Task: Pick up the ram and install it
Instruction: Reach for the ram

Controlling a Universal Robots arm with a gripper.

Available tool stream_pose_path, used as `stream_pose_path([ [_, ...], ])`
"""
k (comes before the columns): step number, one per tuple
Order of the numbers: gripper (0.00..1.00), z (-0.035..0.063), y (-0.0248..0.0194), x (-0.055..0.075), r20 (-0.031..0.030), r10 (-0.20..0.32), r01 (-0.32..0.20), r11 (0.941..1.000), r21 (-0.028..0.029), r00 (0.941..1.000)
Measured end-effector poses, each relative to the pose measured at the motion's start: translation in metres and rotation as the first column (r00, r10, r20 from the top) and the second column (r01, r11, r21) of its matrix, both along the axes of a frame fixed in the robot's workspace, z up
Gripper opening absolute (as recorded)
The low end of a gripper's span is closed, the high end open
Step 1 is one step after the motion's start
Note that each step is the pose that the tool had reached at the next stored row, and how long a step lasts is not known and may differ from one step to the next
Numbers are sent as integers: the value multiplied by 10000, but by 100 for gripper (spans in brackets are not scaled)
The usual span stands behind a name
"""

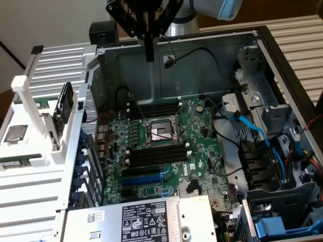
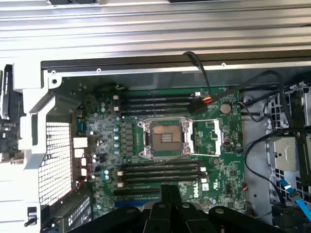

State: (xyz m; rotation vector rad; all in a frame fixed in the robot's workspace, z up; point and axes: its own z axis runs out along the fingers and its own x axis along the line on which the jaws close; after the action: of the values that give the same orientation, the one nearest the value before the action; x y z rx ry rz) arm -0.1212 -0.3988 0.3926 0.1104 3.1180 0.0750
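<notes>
My gripper point(image 1: 149, 54) hangs high over the open computer case, above the back edge of the green motherboard point(image 1: 202, 136). Its two black fingers are pressed together with nothing between them. In the wrist view the shut gripper point(image 2: 170, 193) points down over the lower bank of black memory slots point(image 2: 160, 170); a second bank point(image 2: 155, 103) lies beyond the CPU socket point(image 2: 165, 138). The ram point(image 1: 64, 107), green sticks, lies in slots of the white tray point(image 1: 30, 96) outside the case on the exterior view's left, well away from the gripper.
Black cables point(image 1: 202, 53) run across the case's back wall. Blue cables and drive bays point(image 1: 262, 136) crowd the exterior view's right. The power supply point(image 1: 146, 219) with its label covers the near end. A blue expansion slot point(image 1: 146, 175) lies below the memory slots.
</notes>
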Motion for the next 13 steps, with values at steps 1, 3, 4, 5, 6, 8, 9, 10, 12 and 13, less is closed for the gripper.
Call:
stream_pose_path([
  [1,11,0,0,0,0,0,0,10000,0,10000],
  [3,11,0,0,0,0,0,0,10000,0,10000],
  [4,11,0,0,0,0,0,0,10000,0,10000],
  [5,11,0,0,0,0,0,0,10000,0,10000],
  [6,11,0,0,0,0,0,0,10000,0,10000],
  [8,11,0,0,0,0,0,0,10000,0,10000],
  [9,11,0,0,0,0,0,0,10000,0,10000],
  [10,11,0,0,0,0,0,0,10000,0,10000],
  [12,11,0,0,0,0,0,0,10000,0,10000],
  [13,11,0,0,-5,0,-3,3,10000,0,10000],
])
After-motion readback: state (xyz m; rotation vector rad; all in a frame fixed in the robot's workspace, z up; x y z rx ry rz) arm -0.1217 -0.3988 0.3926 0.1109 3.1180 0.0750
